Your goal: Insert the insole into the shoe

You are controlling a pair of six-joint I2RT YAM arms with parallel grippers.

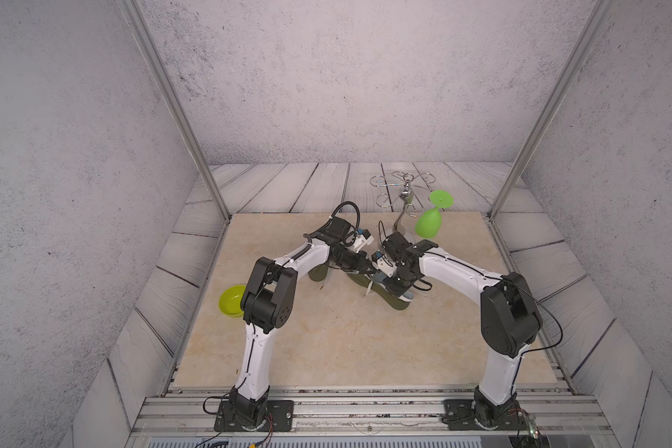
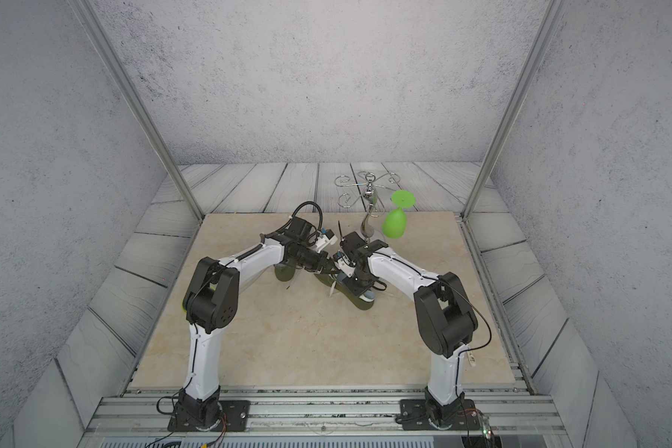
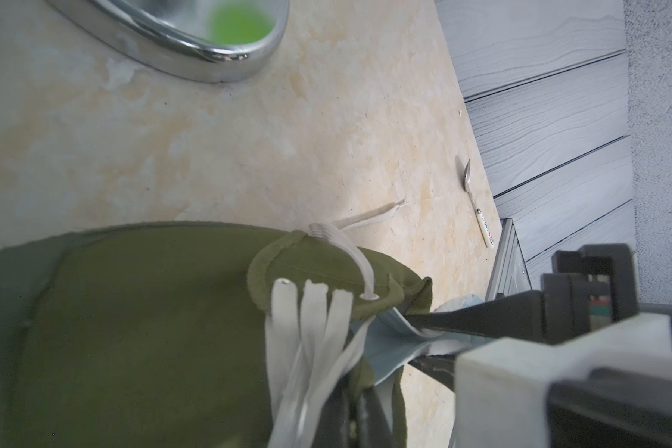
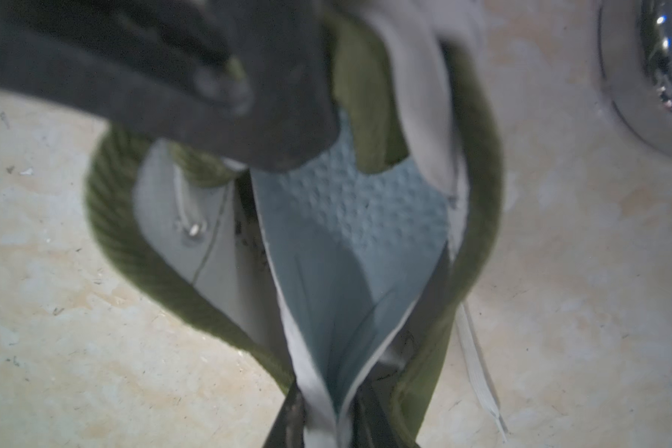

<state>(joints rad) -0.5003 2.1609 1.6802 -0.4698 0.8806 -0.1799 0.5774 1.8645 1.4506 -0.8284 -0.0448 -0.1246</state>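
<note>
On the tabletop (image 1: 326, 341), the olive shoe (image 1: 400, 305) is pinched at its upper by the left gripper (image 1: 370, 268); the folded blue insole (image 4: 350, 240), partly inside, is clamped by the right gripper (image 4: 326, 422) and should be pushed toeward.

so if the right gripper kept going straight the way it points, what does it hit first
Likely the inside of the shoe: the right gripper, shut on the folded insole, points into its opening. The left gripper, holding the shoe's upper, sits close beyond; depth is blurry.
</note>
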